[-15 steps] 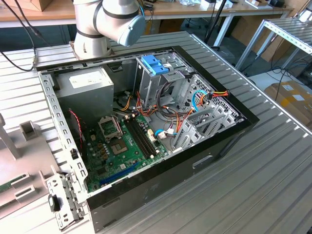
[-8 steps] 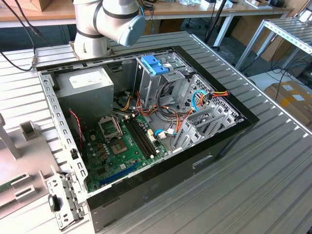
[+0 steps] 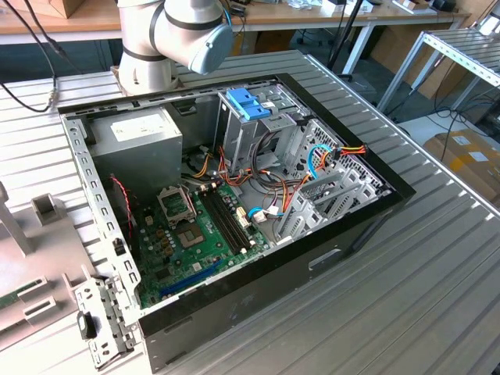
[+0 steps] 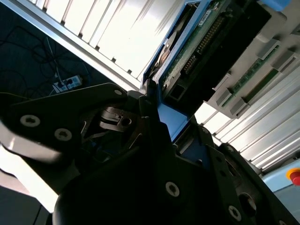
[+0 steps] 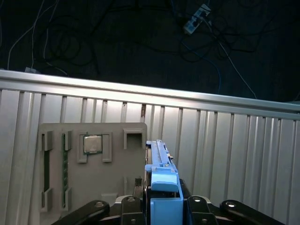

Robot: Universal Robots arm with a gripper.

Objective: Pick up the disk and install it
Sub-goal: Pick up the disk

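Exterior view: my arm (image 3: pixel 176 35) stands at twelve o'clock of the open computer case (image 3: pixel 258 291) on the slatted table (image 3: pixel 422 297), and a grey tray (image 3: pixel 31 266) lies at eight o'clock. First wrist view: my gripper (image 5: pixel 164 204) pinches the disk (image 5: pixel 161 171) on edge, near that tray. Second wrist view: my fingers (image 4: pixel 149 110) clamp its blue side piece, with the green circuit board showing.

The disk (image 5: pixel 162 176) is held on edge in the pincer (image 5: pixel 164 208), with blue side piece and green circuit board exposed.
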